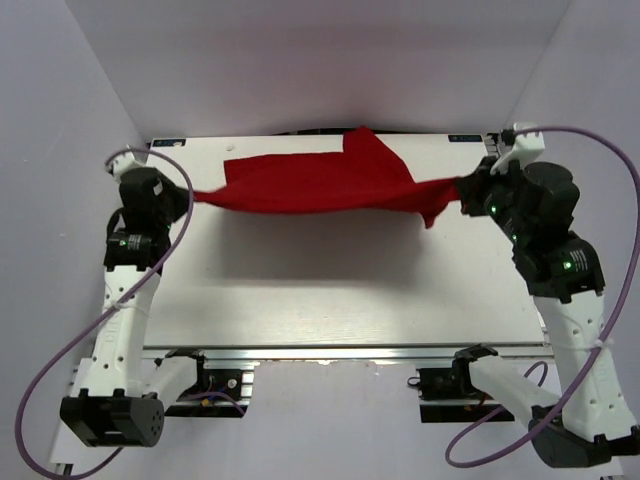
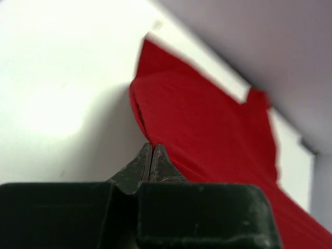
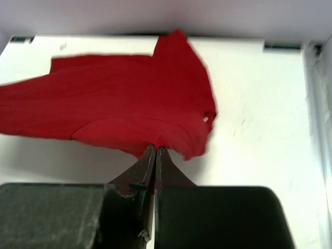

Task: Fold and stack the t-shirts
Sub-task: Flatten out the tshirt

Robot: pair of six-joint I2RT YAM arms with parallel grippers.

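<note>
Overhead view of the table (image 1: 330,300); the left gripper (image 1: 188,196) at 9 o'clock and the right gripper (image 1: 463,190) at 3 o'clock each have their fingers pressed together on an edge of the red t-shirt (image 1: 310,180); the shirt is stretched between them over the table's far half, one sleeve pointing to 12 o'clock. Likely risks: a thin pinch slipping if the arms pull apart; the slack middle bunching on lowering. No container is in view.
</note>
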